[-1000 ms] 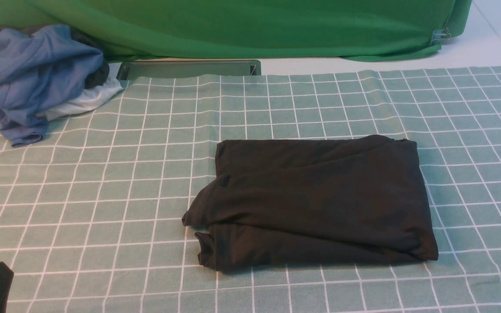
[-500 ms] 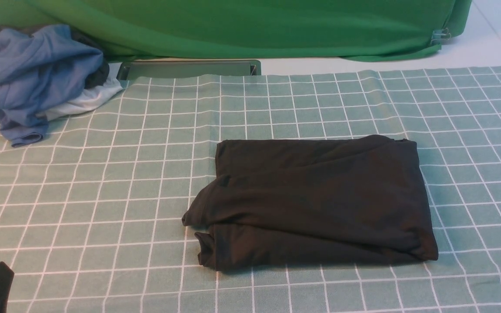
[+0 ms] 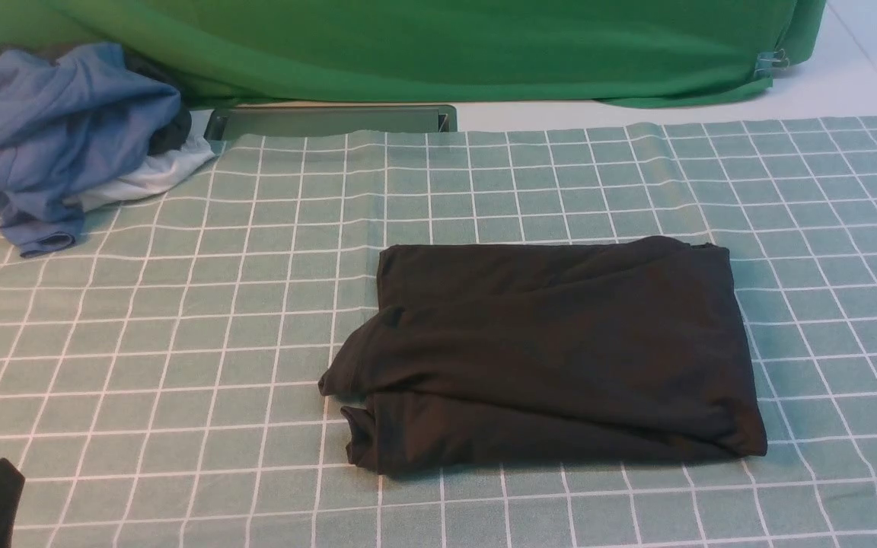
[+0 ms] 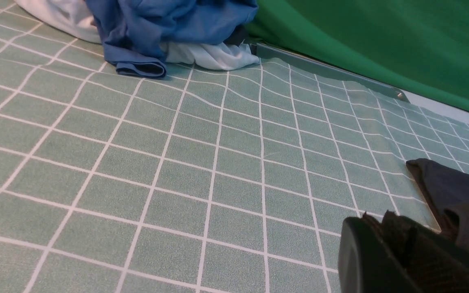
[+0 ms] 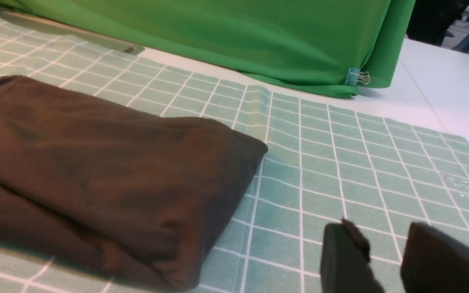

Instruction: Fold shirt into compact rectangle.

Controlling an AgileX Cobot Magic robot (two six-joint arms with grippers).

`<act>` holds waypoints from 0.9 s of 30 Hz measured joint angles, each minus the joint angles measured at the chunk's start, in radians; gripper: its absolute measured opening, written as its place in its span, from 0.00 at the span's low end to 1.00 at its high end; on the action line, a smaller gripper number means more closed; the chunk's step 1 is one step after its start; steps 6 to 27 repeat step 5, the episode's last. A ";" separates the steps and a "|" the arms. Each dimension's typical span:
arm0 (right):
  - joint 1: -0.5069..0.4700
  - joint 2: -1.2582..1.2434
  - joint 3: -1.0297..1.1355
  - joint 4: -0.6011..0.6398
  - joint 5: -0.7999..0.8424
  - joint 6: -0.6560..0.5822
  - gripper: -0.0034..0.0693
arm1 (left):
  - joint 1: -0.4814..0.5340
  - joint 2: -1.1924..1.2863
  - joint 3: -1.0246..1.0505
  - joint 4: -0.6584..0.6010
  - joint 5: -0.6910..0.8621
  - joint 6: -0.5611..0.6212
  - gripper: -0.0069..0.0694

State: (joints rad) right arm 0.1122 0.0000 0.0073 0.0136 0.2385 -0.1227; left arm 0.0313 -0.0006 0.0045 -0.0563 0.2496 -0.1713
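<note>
Nothing shifts: black soft-fabric shirt [image 3: 553, 354] lies folded mid-surface on the checked green cloth [image 3: 180, 320], its left edge ragged. Left fingers [image 4: 385, 252] clenched empty, right fingers [image 5: 367, 256] parted, empty. Best finish: tuck that loose flap square.

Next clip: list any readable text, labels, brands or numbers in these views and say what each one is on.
None can be read in any view.
The folded black shirt shows plain fabric only; no print or neck label faces the cameras.
The pile of blue and white garments, the green backdrop cloth and the checked table cover carry no lettering.
</note>
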 joint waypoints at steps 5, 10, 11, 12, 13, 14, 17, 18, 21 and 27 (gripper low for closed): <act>0.000 0.000 0.000 0.000 0.000 0.000 0.38 | 0.000 0.000 0.000 0.000 0.000 0.001 0.14; 0.000 0.000 0.000 0.000 0.000 0.000 0.38 | 0.000 0.000 0.000 0.000 0.000 0.001 0.14; 0.000 0.000 0.000 0.000 0.000 0.000 0.38 | 0.000 0.000 0.000 0.000 0.000 0.001 0.14; 0.000 0.000 0.000 0.000 0.000 0.000 0.38 | 0.000 0.000 0.000 0.000 0.000 0.001 0.14; 0.000 0.000 0.000 0.000 0.000 0.000 0.38 | 0.000 0.000 0.000 0.000 0.000 0.001 0.14; 0.000 0.000 0.000 0.000 0.000 0.000 0.38 | 0.000 0.000 0.000 0.000 0.000 0.001 0.14; 0.000 0.000 0.000 0.000 0.000 0.000 0.38 | 0.000 0.000 0.000 0.000 0.000 0.001 0.14; 0.000 0.000 0.000 0.000 0.000 0.000 0.38 | 0.000 0.000 0.000 0.000 0.000 0.001 0.14; 0.000 0.000 0.000 0.000 0.000 0.000 0.38 | 0.000 0.000 0.000 0.000 0.000 0.001 0.14; 0.000 0.000 0.000 0.000 0.000 0.000 0.38 | 0.000 0.000 0.000 0.000 0.000 0.001 0.14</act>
